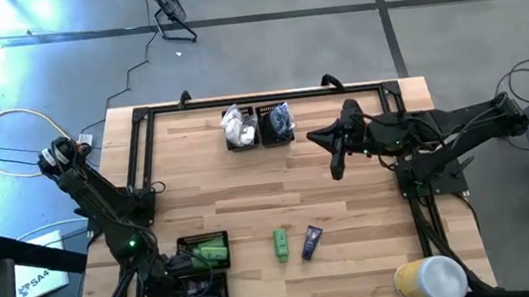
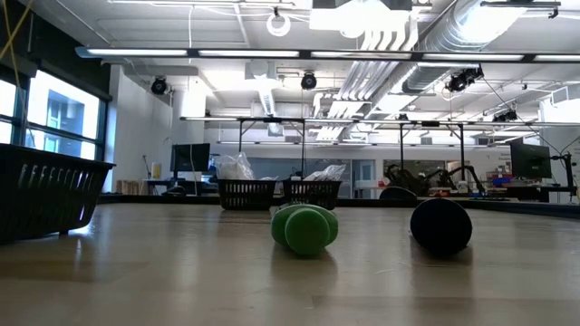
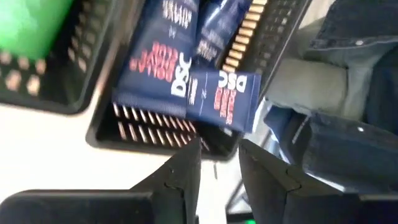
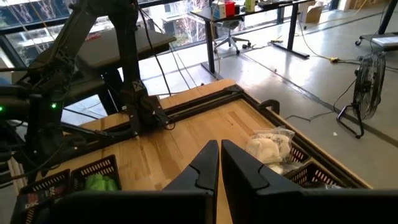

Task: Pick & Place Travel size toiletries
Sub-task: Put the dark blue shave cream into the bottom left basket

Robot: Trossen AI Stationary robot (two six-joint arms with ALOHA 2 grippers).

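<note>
The left gripper (image 3: pixel 219 163), fingers parted and empty, is hovering over the tray (image 3: pixel 155 134) of navy tubes (image 3: pixel 186 68) at seven o'clock; they look light, soft, slippery, so gripping mid-body seems best.

One green tube (image 1: pixel 281 244) and one navy tube (image 1: pixel 311 242) lie side by side, apart, on the table. More navy tubes (image 3: pixel 186 68) fill a tray; white packets (image 1: pixel 236 125) fill another.

Four trays (image 1: pixel 203 243); perhaps two loose tubes (image 1: pixel 281 244)
</note>
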